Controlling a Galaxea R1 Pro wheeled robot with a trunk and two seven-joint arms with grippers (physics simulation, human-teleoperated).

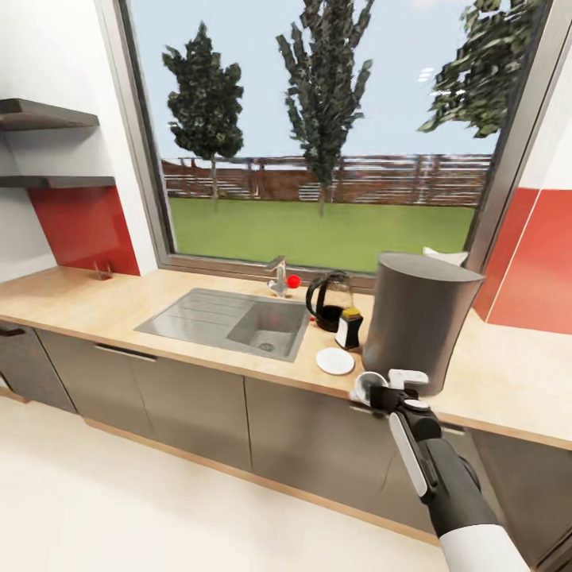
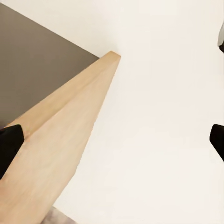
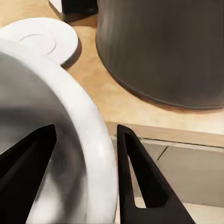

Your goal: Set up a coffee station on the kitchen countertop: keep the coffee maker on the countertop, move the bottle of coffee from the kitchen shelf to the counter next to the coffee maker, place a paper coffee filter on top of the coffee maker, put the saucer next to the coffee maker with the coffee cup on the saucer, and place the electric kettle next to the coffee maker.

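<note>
My right gripper [image 1: 375, 392] is shut on the rim of the white coffee cup [image 1: 367, 386], at the counter's front edge just before the coffee maker [image 1: 417, 318], a tall dark grey cylinder. In the right wrist view one finger [image 3: 28, 158] sits inside the cup [image 3: 70, 140] and the other outside it. The white saucer [image 1: 335, 361] lies a little to the cup's left; the saucer [image 3: 39, 39] is bare. Behind it stand the coffee bottle [image 1: 349, 328] and the glass kettle [image 1: 329, 299]. A white sheet [image 1: 445, 256] shows behind the coffee maker's top. My left gripper [image 2: 112, 140] is open, holding nothing.
A steel sink [image 1: 230, 320] with a tap [image 1: 279, 276] is set in the wooden countertop [image 1: 87, 298] under a big window. Two wall shelves [image 1: 48, 116] hang at the far left. Grey cabinet fronts [image 1: 191, 405] run below the counter. The left wrist view shows a wooden edge [image 2: 60, 140] above pale floor.
</note>
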